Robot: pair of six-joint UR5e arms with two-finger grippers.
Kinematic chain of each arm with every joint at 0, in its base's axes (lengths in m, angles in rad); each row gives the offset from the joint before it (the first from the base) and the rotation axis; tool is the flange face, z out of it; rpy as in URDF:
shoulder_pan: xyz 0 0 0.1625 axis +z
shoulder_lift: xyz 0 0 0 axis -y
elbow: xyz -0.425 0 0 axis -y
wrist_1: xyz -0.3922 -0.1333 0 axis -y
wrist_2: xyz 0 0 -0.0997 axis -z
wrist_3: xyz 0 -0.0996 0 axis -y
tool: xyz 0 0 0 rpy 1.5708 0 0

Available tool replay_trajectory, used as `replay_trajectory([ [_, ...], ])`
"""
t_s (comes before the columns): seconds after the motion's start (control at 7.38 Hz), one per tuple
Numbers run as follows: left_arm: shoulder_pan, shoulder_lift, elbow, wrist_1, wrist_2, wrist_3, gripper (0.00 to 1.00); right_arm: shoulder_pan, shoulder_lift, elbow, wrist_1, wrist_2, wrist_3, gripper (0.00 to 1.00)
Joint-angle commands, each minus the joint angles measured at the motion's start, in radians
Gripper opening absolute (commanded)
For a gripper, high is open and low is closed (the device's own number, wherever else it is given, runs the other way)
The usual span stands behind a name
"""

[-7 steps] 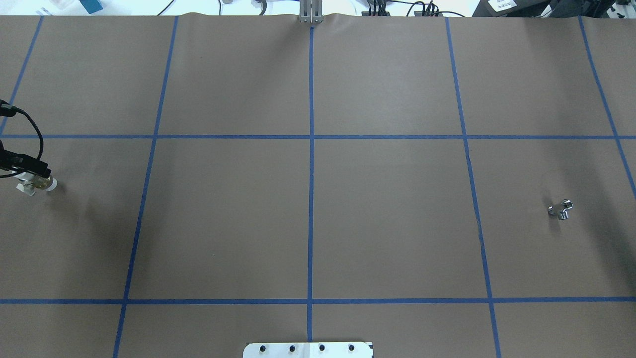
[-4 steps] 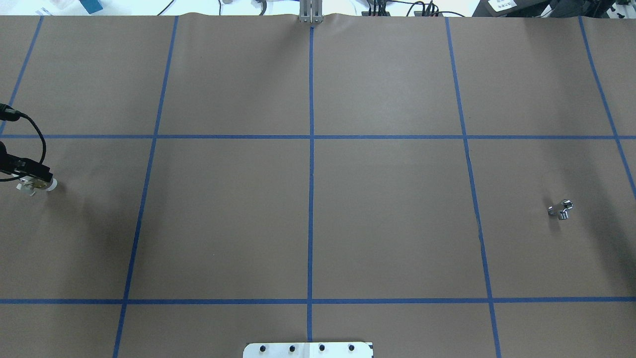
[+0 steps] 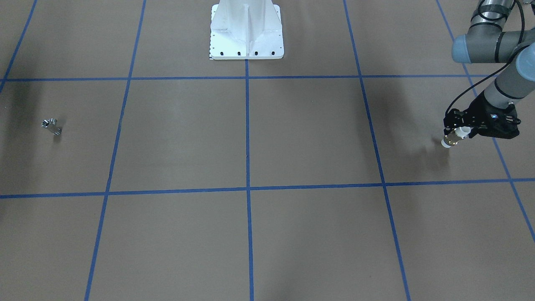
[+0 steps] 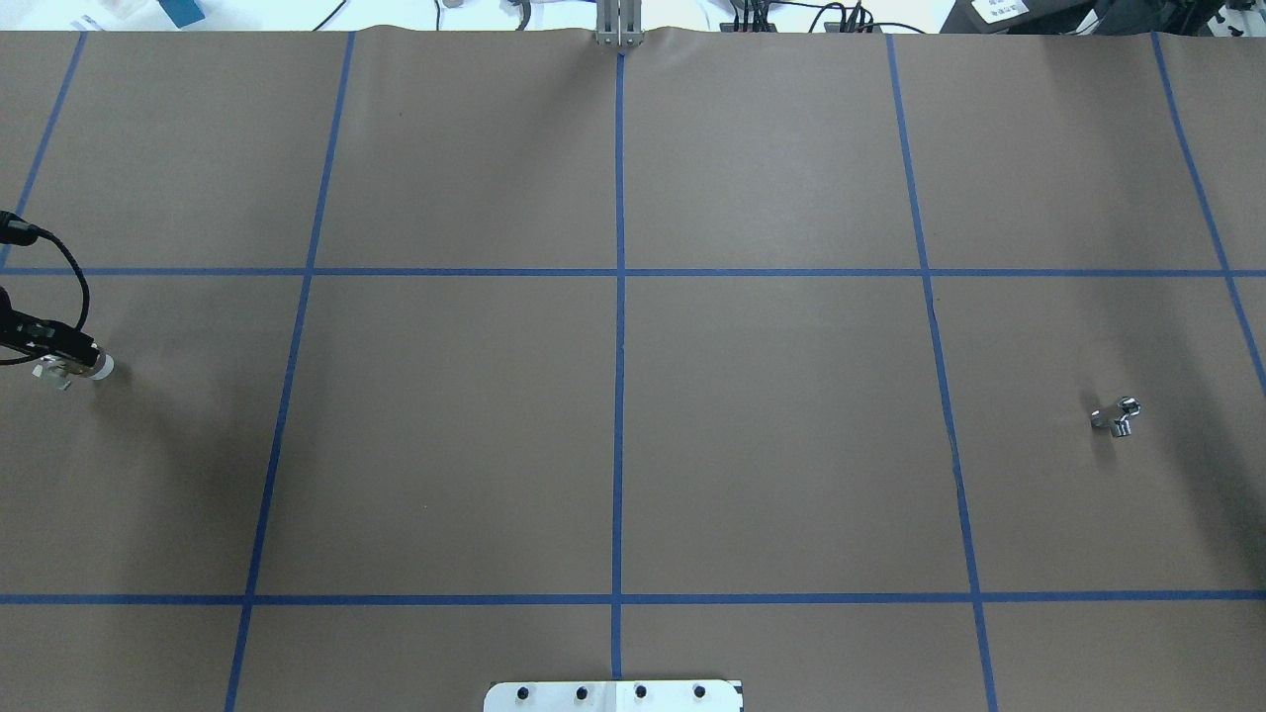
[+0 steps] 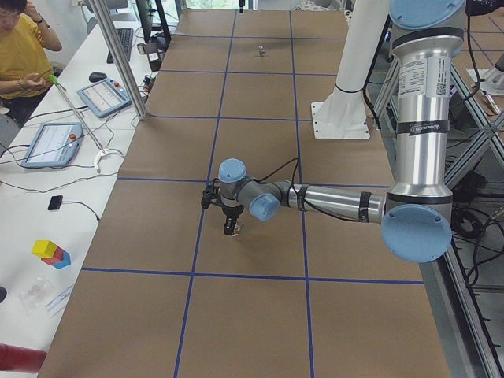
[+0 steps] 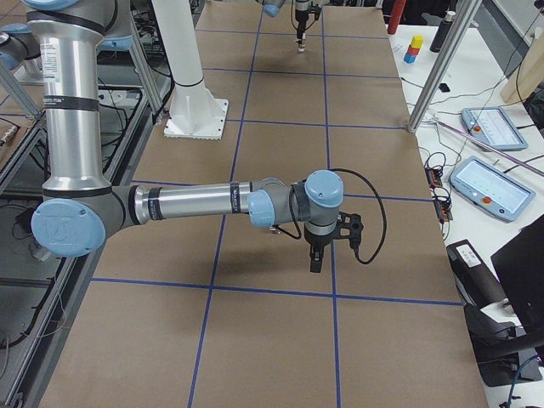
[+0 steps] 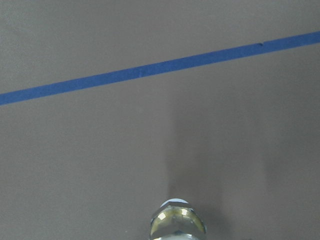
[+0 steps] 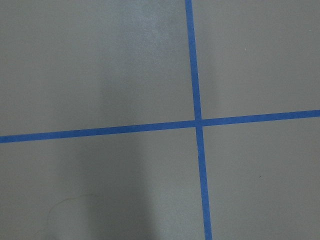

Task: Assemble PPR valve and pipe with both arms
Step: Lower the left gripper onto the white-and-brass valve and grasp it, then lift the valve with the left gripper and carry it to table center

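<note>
Left hand (image 3: 456, 132) is just starting to close on the PPR valve (image 3: 448, 141), black fingers still wide open over the brass middle, with one white tube end poking out below them. From the wrist camera the brass nut and that white end sit at the bottom edge, pointing at the brown bench (image 4: 771, 445). The valve still rests on the surface. It is at the far end of the bench on the robot's left, in the middle row of squares marked by blue tape lines (image 4: 619, 396), close to the overhead view's left edge.

The pipe (image 4: 1118, 416) lies alone on the bench at the opposite end, on the robot's right, well apart from the valve and in the same row of squares. It is a small shiny silver piece.

The right hand (image 6: 315, 257) points down over the bench beside a tape line. It shows only in the side view, so I cannot tell whether its fingers are wide or closed.
</note>
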Motion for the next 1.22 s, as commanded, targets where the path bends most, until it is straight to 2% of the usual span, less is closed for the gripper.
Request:
replay_trajectory([
  [0.0,-0.003,0.004,-0.008,0.0,-0.003,0.0,0.01,0.0,0.0,0.001,0.0,0.002,0.0,1.0],
  [0.14,-0.003,0.004,-0.025,0.003,-0.006,-0.002,0.0,0.0,0.0,0.001,0.0,0.002,0.0,1.0],
  [0.41,-0.003,-0.012,-0.083,0.029,-0.096,-0.018,0.0,0.0,0.0,0.001,0.0,0.002,0.0,1.0],
  [0.54,0.0,-0.035,-0.12,0.083,-0.095,-0.059,0.0,0.0,0.0,0.001,0.0,0.002,0.0,1.0],
  [0.81,0.027,-0.163,-0.185,0.255,-0.088,-0.184,0.0,-0.002,0.0,0.001,-0.001,0.002,0.0,1.0],
  [1.08,0.16,-0.316,-0.183,0.347,-0.007,-0.395,0.0,-0.002,0.0,0.004,0.0,0.002,0.0,1.0],
])
